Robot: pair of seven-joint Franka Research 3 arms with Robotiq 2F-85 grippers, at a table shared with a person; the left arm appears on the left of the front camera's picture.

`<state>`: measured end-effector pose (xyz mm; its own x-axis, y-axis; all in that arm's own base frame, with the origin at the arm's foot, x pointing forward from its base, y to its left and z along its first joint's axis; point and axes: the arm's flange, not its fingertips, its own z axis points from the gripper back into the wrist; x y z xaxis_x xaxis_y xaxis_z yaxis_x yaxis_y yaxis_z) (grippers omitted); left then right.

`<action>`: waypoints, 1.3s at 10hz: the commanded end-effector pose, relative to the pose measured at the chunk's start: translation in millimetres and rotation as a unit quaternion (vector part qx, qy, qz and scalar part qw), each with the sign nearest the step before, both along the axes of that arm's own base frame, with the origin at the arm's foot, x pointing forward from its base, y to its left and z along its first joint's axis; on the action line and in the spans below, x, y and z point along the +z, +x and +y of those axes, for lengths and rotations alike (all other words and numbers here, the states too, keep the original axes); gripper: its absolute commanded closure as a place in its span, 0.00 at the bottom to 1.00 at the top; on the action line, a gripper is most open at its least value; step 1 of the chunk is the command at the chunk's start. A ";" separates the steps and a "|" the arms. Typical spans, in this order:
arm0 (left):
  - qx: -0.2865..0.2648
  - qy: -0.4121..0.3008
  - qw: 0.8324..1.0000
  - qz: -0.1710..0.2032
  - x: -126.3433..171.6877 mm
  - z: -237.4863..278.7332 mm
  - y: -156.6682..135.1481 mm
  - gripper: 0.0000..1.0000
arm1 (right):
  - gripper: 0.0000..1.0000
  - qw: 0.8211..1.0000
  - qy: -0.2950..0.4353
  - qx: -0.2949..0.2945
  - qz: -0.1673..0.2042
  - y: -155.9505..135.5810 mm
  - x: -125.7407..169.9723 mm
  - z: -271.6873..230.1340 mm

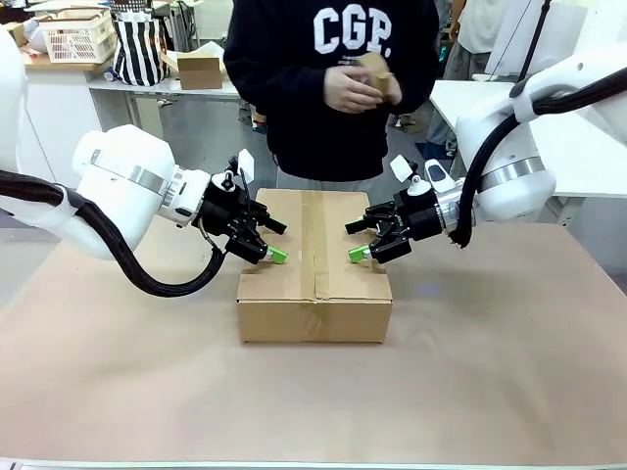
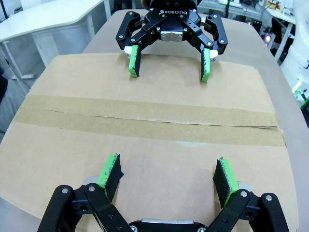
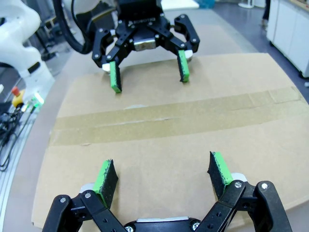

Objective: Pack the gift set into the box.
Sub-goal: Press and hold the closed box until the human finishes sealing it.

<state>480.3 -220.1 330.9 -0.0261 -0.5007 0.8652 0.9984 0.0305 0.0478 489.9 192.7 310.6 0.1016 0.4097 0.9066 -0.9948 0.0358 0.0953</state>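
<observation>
Left arm (image 1: 123, 186) came in from the left. Left gripper (image 1: 263, 233), fingers wide apart, nothing between them, was at the box's left half; green pads (image 1: 277, 256) pointed inward. Box (image 1: 313, 319) sat on the table (image 1: 147, 382), between the two grippers, top flaps closed, tape (image 1: 314, 245) along the centre seam, from the near side to the far side. In the left wrist view the tape looked creased. Person (image 1: 328, 108) stood at the far side in a dark "CGP." top, hands (image 1: 355, 90) together on a small brown item (image 1: 374, 69). Right gripper (image 1: 361, 239), also wide, empty, was at the box's right half. Right arm (image 1: 500, 176) reached in from the right.
</observation>
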 end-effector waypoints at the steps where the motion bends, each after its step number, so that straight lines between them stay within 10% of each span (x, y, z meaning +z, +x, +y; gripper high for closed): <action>1: -0.002 0.002 1.000 0.000 -2.3 0.3 -0.6 0.00 | 0.00 1.000 -0.006 -0.002 0.002 -1.1 -3.8 0.3; 13: -0.002 0.002 1.000 0.000 -2.3 0.3 -0.6 0.00 | 0.00 1.000 -0.006 -0.002 0.002 -1.1 -3.8 0.3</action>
<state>480.3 -220.1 330.9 -0.0261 -0.5007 0.8652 0.9984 0.0305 0.0478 489.9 192.7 310.6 0.1016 0.4097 0.9066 -0.9948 0.0358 0.0953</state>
